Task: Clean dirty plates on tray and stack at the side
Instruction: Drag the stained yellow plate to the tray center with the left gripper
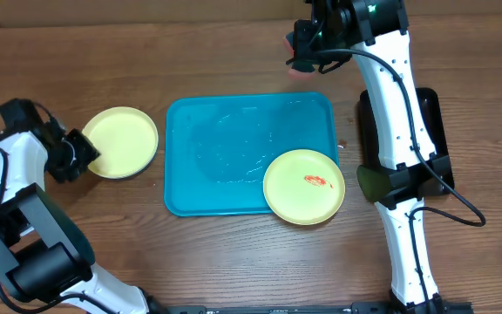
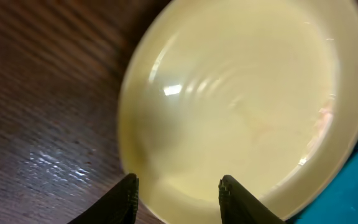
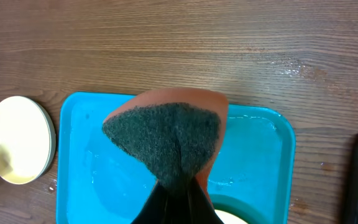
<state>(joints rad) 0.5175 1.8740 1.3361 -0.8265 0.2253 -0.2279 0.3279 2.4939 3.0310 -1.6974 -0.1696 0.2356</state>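
A pale yellow-green plate (image 1: 122, 141) lies on the table left of the turquoise tray (image 1: 225, 148); a darker edge shows beneath it. It fills the left wrist view (image 2: 247, 106). My left gripper (image 1: 78, 157) is open at this plate's left rim, fingers (image 2: 178, 193) apart over its edge. A second yellow-green plate (image 1: 303, 186) with a red smear sits on the tray's front right corner. My right gripper (image 1: 301, 52) is shut on a sponge (image 3: 166, 140) with a dark scouring face and orange back, held above the tray's far edge (image 3: 253, 134). No light blue plate is clearly seen.
A narrow black tray (image 1: 403, 139) lies right of the turquoise tray, partly under my right arm. The tray's surface looks wet. Bare wooden table (image 1: 146, 52) lies behind and in front of the tray.
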